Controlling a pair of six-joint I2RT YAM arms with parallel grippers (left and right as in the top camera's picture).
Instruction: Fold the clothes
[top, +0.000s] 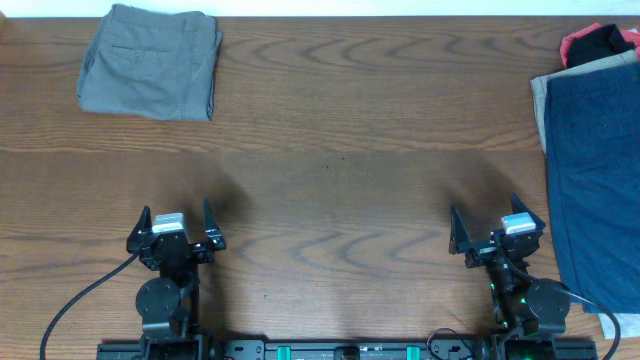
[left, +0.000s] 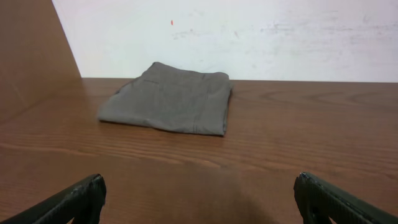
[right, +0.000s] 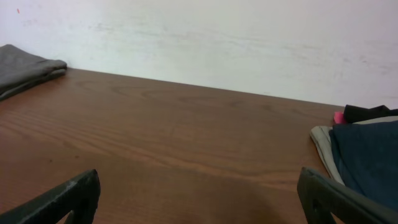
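The grey-green shorts (top: 150, 62) lie folded at the table's far left corner; they show ahead in the left wrist view (left: 171, 99) and at the left edge of the right wrist view (right: 25, 70). A pile of clothes lies at the right edge: navy shorts (top: 598, 170) on top, a tan garment (top: 541, 100) under them, a red and black one (top: 598, 42) behind. The navy shorts show in the right wrist view (right: 367, 158). My left gripper (top: 175, 225) and right gripper (top: 497, 230) are both open and empty, raised near the front edge, far from the clothes.
The wooden table (top: 340, 170) runs between the two groups of clothes. A white wall (left: 249, 37) stands behind its far edge. Arm bases and cables sit at the front edge.
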